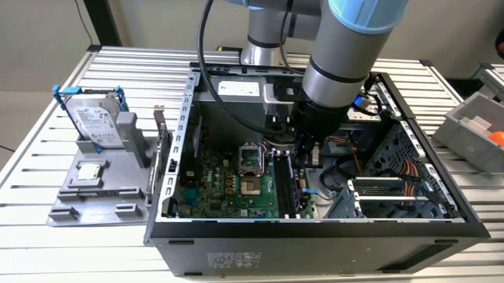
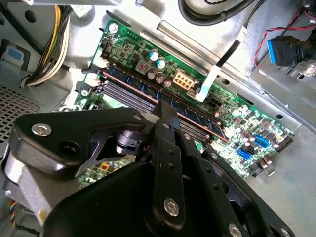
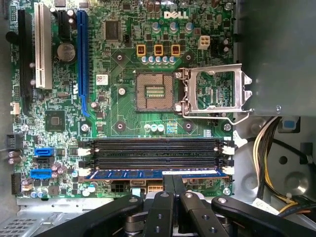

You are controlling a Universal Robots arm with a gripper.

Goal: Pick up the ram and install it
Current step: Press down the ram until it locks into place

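Ram lies along the memory slot nearest me, just beyond my fingertips, looks seated or nearly so; my gripper sits right over it, fingers drawn almost together, seemingly holding nothing; final seating I can't confirm.

Slatted metal table, beige floor, brightly lit

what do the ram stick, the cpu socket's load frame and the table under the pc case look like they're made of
The ram stick: apparently circuit board, blue-looking on its top edge, seated in the outermost slot. The load frame: bare metal, judging by its bright silver sheen; it stands flipped open. The table: seemingly aluminium, with a brushed, pale grey surface of long parallel slotted ribs.
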